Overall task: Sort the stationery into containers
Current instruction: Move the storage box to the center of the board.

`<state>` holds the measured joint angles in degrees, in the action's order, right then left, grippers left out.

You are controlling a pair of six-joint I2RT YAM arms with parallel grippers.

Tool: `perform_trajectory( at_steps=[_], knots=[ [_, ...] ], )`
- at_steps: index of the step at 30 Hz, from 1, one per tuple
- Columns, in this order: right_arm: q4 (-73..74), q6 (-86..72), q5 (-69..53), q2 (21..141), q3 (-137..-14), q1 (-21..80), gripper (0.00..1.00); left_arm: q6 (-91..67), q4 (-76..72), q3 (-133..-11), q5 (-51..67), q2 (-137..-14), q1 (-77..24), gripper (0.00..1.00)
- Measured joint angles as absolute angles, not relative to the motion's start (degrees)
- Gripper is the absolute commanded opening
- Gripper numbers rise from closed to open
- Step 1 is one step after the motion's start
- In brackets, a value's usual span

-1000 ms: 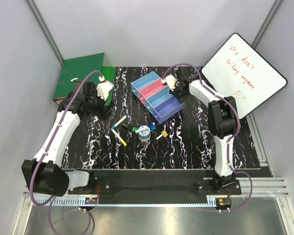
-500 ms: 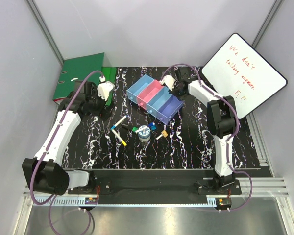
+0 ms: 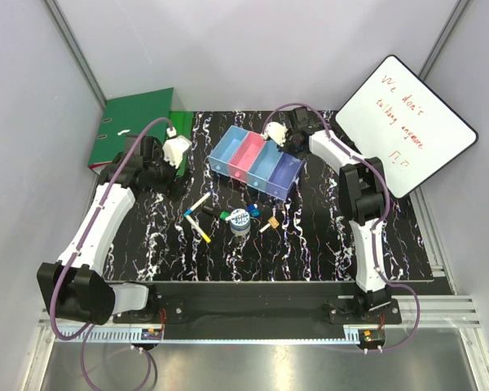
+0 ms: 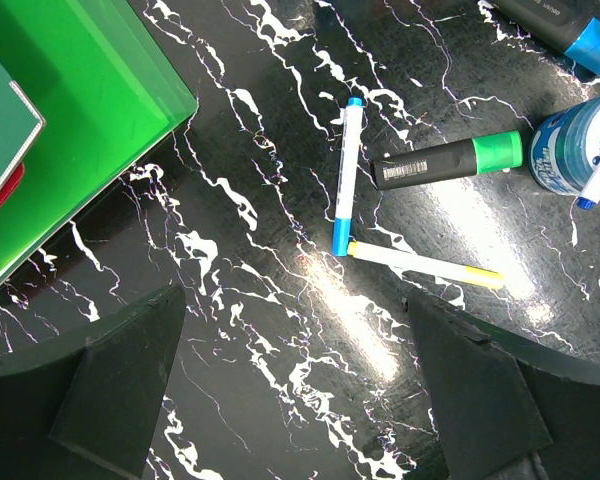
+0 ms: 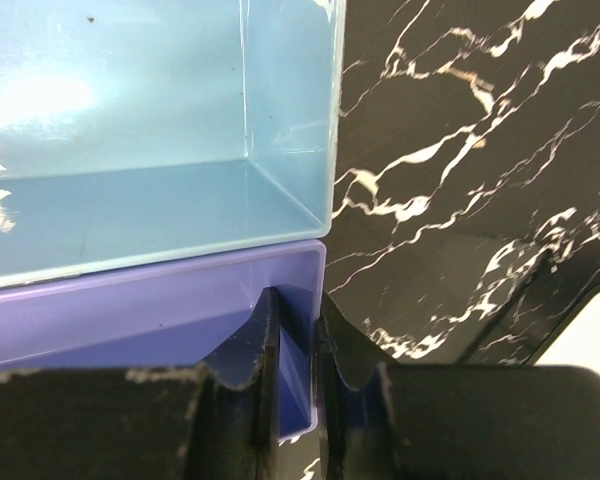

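The containers [image 3: 255, 161], four joined bins in light blue, pink, blue and purple, lie at the back middle of the table. My right gripper [image 3: 279, 140] is shut on the purple bin's end wall [image 5: 302, 300], one finger inside and one outside; the blue bin [image 5: 130, 120] lies beside it. My left gripper [image 3: 173, 173] is open and empty above the table beside the green binder. Below it lie a blue-capped marker [image 4: 346, 175], a yellow-tipped marker [image 4: 425, 265], a green-capped black marker [image 4: 450, 160] and the tape roll [image 4: 580, 150]. The tape roll [image 3: 240, 220] sits among small coloured pieces [image 3: 272, 221].
Green ring binders [image 3: 134, 126] lie at the back left, close to my left gripper, and show in the left wrist view [image 4: 70, 110]. A whiteboard with red writing [image 3: 403, 122] leans at the back right. Grey walls enclose the table.
My right gripper has swung the row of bins round and to the left, so it lies less steeply slanted. The left arm has barely moved.
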<state>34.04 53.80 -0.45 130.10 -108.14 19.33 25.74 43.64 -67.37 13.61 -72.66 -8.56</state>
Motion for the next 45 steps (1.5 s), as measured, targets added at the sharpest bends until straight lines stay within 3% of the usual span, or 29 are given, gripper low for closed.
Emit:
perform_trajectory(
  at_steps=[6,8,13,32,38,45],
  knots=[
    [33.06,57.30,-0.47,131.02,-109.62,19.35,0.17,25.71,43.64,-67.35,13.65,-73.28,-8.56,0.99],
    [32.23,58.72,-0.47,131.13,-109.69,19.35,0.28,25.71,43.64,-67.35,13.67,-73.34,-8.56,0.99],
    [28.84,64.05,0.97,132.20,-110.08,19.35,0.44,25.71,43.64,-67.35,13.67,-73.36,-8.58,0.99],
    [20.91,73.76,2.57,138.61,-116.05,19.33,0.51,25.69,43.64,-67.35,13.72,-74.72,-8.67,0.99],
    [18.46,74.83,2.44,138.98,-116.49,19.29,0.64,25.74,43.66,-67.35,13.74,-75.44,-8.67,0.99],
    [20.25,73.60,1.50,134.15,-111.87,19.22,0.68,25.71,43.62,-67.37,14.02,-75.99,-8.78,0.99]
  ],
)
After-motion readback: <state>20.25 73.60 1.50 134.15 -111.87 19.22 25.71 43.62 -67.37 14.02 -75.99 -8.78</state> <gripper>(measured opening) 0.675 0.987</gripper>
